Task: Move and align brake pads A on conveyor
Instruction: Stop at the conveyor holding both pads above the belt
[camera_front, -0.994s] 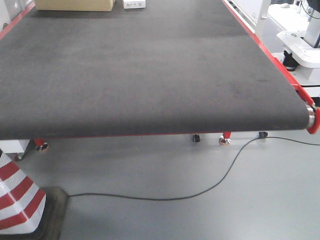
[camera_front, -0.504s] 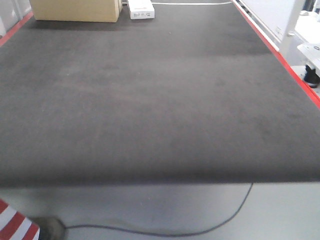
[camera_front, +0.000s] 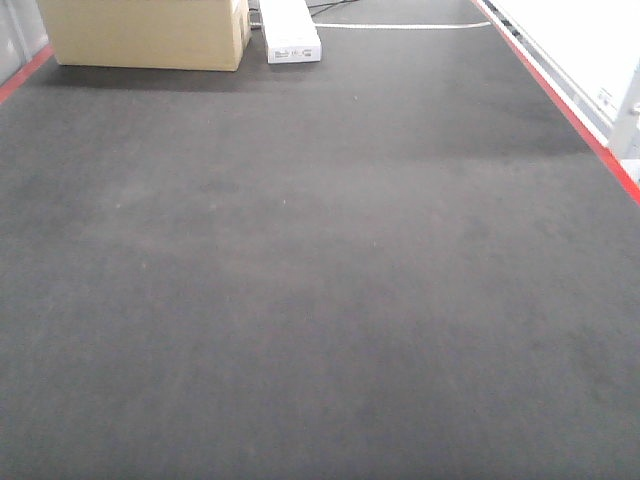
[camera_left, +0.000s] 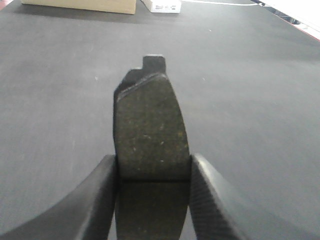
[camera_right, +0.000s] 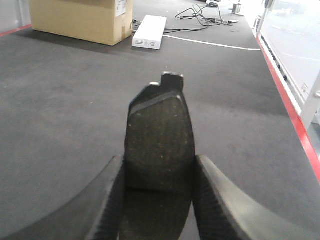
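1. Now, my left pincer (camera_left: 152, 172) is clenched on the first brake pad (camera_left: 150, 120). Its two black ribbed fingers (camera_left: 95, 195) press the pad's long sides at the near end.
2. That pad is dark grey and speckled. Its broad face is turned to my left wrist camera, and it points away from me, with a small square tab at its far end.
3. It is over the conveyor (camera_left: 250, 100), well in from both edges. It hangs well above the belt.
4. My right pincer (camera_right: 159, 175) is clenched in the same way on the second brake pad (camera_right: 159, 130), gripped by its sides, tab end pointing forward.
5. The second pad is also over the dark belt. The red strip (camera_right: 295, 120) along the belt's right edge is well apart from it.
6. At the far end of the belt stands a cardboard box (camera_front: 145, 35), with a white box (camera_front: 290, 30) just beside it on its right. Both are well apart from the two pads.
7. A white cable (camera_front: 400, 25) lies across the belt beside the white box.
8. From the front view, rough dark belt fills nearly the whole frame.
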